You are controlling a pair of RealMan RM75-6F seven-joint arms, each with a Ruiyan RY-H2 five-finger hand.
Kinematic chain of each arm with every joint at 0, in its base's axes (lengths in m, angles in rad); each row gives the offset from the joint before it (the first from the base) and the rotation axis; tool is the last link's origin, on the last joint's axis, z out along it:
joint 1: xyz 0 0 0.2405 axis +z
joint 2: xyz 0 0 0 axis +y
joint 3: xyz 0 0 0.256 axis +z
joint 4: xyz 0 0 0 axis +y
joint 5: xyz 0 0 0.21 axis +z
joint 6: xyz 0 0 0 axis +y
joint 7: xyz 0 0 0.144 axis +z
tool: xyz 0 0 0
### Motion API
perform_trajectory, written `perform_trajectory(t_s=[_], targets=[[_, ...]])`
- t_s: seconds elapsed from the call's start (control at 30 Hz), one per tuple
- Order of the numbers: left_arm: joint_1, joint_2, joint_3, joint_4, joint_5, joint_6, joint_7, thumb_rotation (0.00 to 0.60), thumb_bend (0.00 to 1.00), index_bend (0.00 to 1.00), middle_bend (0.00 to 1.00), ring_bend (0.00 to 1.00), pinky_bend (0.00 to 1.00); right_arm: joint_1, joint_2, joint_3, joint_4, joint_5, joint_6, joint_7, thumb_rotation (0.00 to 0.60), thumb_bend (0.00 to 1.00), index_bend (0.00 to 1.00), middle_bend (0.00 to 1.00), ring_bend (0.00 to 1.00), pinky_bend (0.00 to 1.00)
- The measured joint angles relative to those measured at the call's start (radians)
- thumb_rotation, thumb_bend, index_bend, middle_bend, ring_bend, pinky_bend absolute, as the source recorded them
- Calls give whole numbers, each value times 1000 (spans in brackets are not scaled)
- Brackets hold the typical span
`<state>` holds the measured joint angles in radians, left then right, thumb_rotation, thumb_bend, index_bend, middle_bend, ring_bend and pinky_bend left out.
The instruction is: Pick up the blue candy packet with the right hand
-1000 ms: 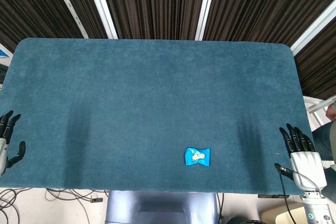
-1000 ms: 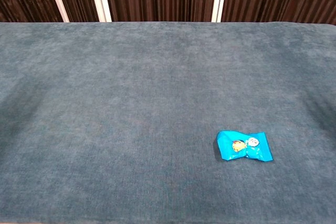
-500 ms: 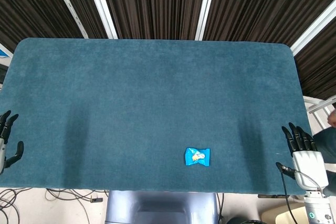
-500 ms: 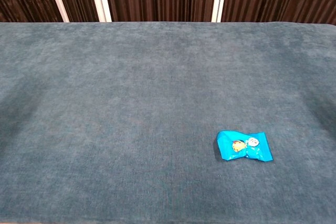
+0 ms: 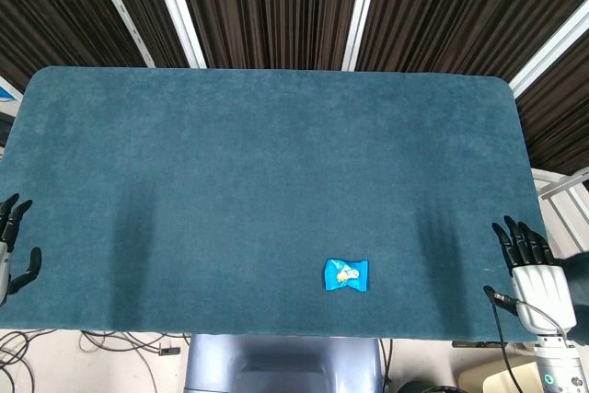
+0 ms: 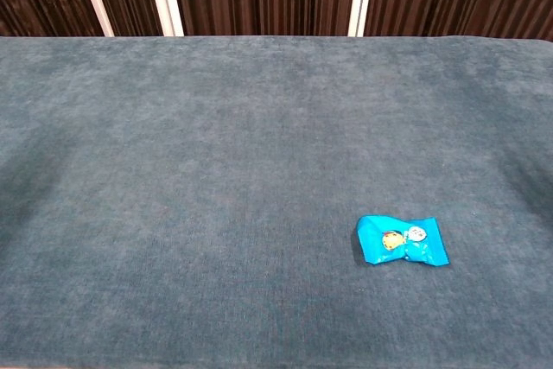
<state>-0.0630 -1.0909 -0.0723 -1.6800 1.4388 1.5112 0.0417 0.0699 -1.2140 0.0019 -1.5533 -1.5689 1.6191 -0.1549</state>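
The blue candy packet (image 5: 346, 275) (image 6: 402, 240) lies flat near the front edge of the teal surface (image 5: 267, 172) (image 6: 216, 144). Right of the packet, well apart, the right hand (image 5: 532, 269) holds nothing, fingers spread. Far left of it, the left hand (image 5: 11, 246) is likewise spread wide.

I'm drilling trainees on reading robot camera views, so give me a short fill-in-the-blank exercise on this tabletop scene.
1. The candy packet lies flat on the teal table, and its wrapper is mostly ____ in colour.
2. The packet lies nearer the robot's ____ hand.
3. The right hand holds ____, its fingers spread.
4. The left hand shows only in the ____ view.

Missing words: blue; right; nothing; head
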Motion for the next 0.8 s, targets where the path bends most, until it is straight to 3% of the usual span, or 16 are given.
perform_trajectory(t_s=[0.23, 0.53, 0.8], targets=[[0, -1, -1, -6, 2, 3, -3, 600, 495, 80, 0, 7, 0, 6, 21, -15, -19, 2, -61, 31, 600, 110, 55, 0, 64, 147], [-3, -3, 1, -9, 0, -5, 5, 600, 495, 80, 0, 7, 0, 105, 51, -49, -102, -41, -275, 24, 600, 110, 55, 0, 66, 147], [-2, 0, -1, -10, -9, -9, -4, 600, 495, 80, 0, 7, 0, 202, -7, -42, -181, -20, -458, -75, 600, 110, 58, 16, 68, 147]])
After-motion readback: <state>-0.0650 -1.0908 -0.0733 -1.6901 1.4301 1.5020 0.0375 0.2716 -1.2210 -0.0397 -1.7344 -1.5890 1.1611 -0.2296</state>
